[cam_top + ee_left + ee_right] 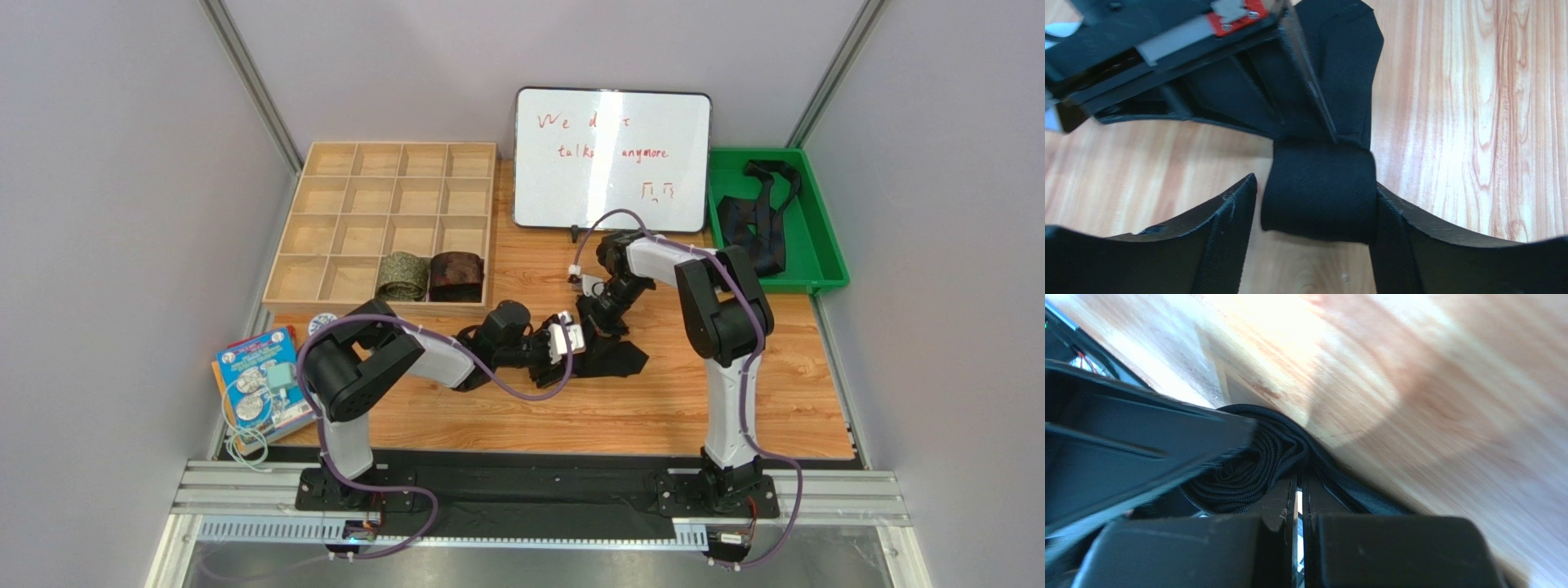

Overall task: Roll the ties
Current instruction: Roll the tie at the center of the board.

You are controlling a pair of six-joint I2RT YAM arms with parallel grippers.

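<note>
A black tie lies mid-table, partly rolled into a coil, with its flat wide end stretching away. My left gripper is open around the coil. Its right finger touches the coil, and its left finger stands a slim gap off. My right gripper is shut on the tie's layers at the coil's side; the coil's spiral edge shows there. An olive-green coil and a reddish-brown coil sit in the wooden box's front row.
The wooden compartment box stands at the back left. A whiteboard is at the back centre. A green tray with more black ties is at the back right. A book lies at the left edge.
</note>
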